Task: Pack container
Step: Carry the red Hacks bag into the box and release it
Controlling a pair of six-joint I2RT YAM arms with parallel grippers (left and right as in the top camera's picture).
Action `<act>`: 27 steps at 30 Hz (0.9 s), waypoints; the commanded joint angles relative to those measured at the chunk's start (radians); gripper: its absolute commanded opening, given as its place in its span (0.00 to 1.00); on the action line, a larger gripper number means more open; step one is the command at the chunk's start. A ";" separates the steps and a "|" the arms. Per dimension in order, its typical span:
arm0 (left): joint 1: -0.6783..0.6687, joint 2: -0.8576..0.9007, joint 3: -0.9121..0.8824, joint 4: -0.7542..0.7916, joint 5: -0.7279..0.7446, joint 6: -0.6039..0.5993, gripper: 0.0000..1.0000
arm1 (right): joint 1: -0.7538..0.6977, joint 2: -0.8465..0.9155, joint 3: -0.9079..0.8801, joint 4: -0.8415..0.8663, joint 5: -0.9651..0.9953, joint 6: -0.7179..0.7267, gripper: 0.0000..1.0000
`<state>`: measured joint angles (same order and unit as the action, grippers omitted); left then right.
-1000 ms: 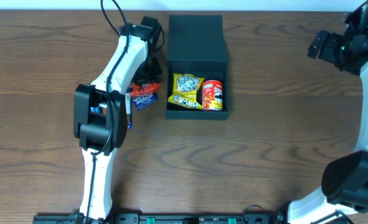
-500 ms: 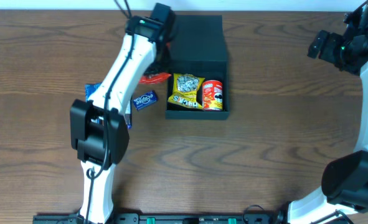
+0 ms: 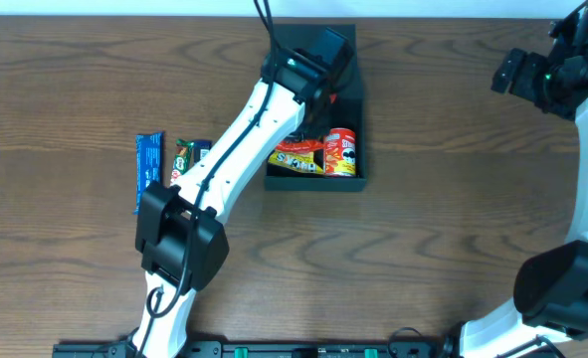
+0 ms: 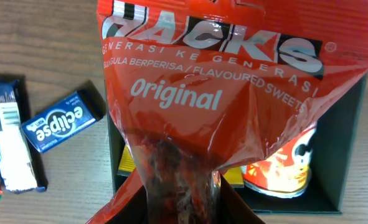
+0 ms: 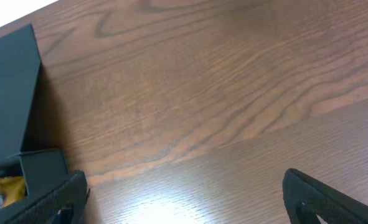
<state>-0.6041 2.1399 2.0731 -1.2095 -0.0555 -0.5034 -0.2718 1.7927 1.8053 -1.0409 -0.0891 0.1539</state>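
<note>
The container point(image 3: 313, 182) is a shallow, matte, dark teal-black square box. It sits by the middle of the table's point(image 3: 453, 249) far edge, with its flap lid laid back toward that edge. From overhead its tray holds a red can point(image 3: 340, 154) on its side against the right wall, with a yellow packet point(image 3: 298, 165) to the can's left. The left arm crosses the box and hides much of the lid and the tray's far part. A short way left of the box, a blue bar point(image 3: 148, 171) and a green bar point(image 3: 182, 159) lie side by side. The left wrist view adds what the arm covers from above. The left pincer point(image 4: 177, 205) is closed on the lower end of a red bag point(image 4: 233, 93) printed "Original", which hangs over the tray and hides most of the yellow packet. A small blue Eclipse pack point(image 4: 62, 121) lies on the wood just left of the box. In the right wrist view the right pincer point(image 5: 187, 196) is spread wide with nothing between its fingers. It sits above bare wood, with only the box's lid and one corner at the frame's left. Overhead, that arm is up by the far right corner.
</note>
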 commanded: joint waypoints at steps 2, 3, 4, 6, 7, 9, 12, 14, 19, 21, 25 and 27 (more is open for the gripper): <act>0.001 0.064 0.022 -0.040 -0.006 -0.064 0.24 | -0.002 -0.008 0.006 -0.008 0.006 0.013 0.99; 0.001 0.071 0.021 -0.048 -0.006 -0.073 0.24 | -0.002 -0.008 0.006 -0.008 0.006 0.013 0.99; 0.001 0.080 0.021 -0.052 -0.007 -0.074 0.24 | -0.002 -0.008 0.006 -0.008 0.006 0.013 0.99; 0.001 0.101 0.020 -0.053 -0.015 -0.074 0.24 | -0.002 -0.008 0.006 -0.008 0.006 0.013 0.99; 0.001 0.113 0.020 -0.051 -0.015 -0.074 0.24 | -0.002 -0.008 0.006 -0.008 0.006 0.013 0.99; 0.001 0.137 0.019 -0.050 -0.014 -0.077 0.24 | -0.002 -0.008 0.006 -0.008 0.006 0.013 0.99; 0.001 0.177 0.018 -0.051 -0.014 -0.081 0.24 | -0.002 -0.008 0.006 -0.009 0.006 0.013 0.99; 0.001 0.194 0.017 -0.052 -0.015 -0.097 0.24 | -0.002 -0.008 0.006 -0.011 0.006 0.013 0.99; 0.002 0.213 -0.010 -0.036 -0.014 -0.115 0.28 | -0.002 -0.008 0.006 -0.011 0.006 0.013 0.99; 0.002 0.213 -0.034 -0.022 -0.014 -0.121 0.29 | -0.002 -0.008 0.006 -0.011 0.006 0.013 0.99; 0.003 0.213 -0.102 0.017 -0.001 -0.133 0.31 | -0.002 -0.008 0.006 -0.011 0.006 0.013 0.99; 0.003 0.213 -0.129 0.033 0.000 -0.133 0.31 | -0.002 -0.008 0.006 -0.011 0.006 0.013 0.99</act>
<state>-0.6044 2.3196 1.9934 -1.1767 -0.0528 -0.6182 -0.2718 1.7927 1.8053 -1.0512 -0.0895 0.1539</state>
